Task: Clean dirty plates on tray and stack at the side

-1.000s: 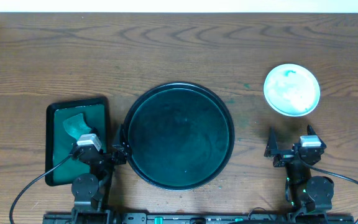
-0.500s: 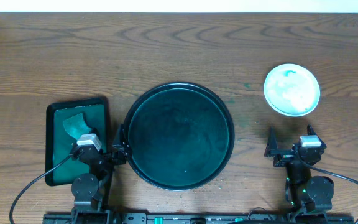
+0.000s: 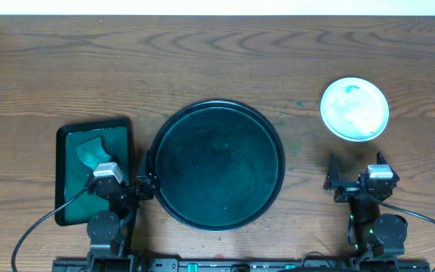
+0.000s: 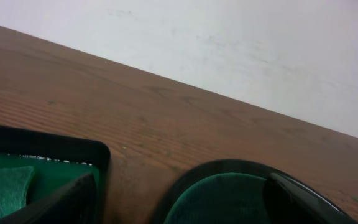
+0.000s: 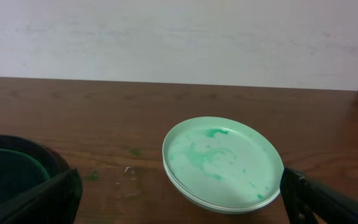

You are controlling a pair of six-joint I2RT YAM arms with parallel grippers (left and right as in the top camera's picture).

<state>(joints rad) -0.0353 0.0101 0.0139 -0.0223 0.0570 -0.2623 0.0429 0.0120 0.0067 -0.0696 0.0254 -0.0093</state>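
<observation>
The white plates (image 3: 354, 109) sit stacked at the right side of the table, the top one streaked with teal-green; the stack also shows in the right wrist view (image 5: 222, 163). The round dark tray (image 3: 217, 165) lies at the middle with nothing on it, and its rim shows in the left wrist view (image 4: 229, 169). My left gripper (image 3: 140, 179) is open, raised at the tray's left edge, its fingers either side of the gap between both trays (image 4: 179, 199). My right gripper (image 3: 356, 170) is open and empty, just in front of the plate stack (image 5: 179, 196).
A small rectangular green tray (image 3: 94, 170) with a crumpled teal cloth (image 3: 91, 151) lies at the left, also in the left wrist view (image 4: 42, 155). A few green specks (image 3: 299, 104) mark the wood between round tray and plates. A white wall runs behind the table.
My right gripper has shifted slightly to the right. Nothing else has moved.
</observation>
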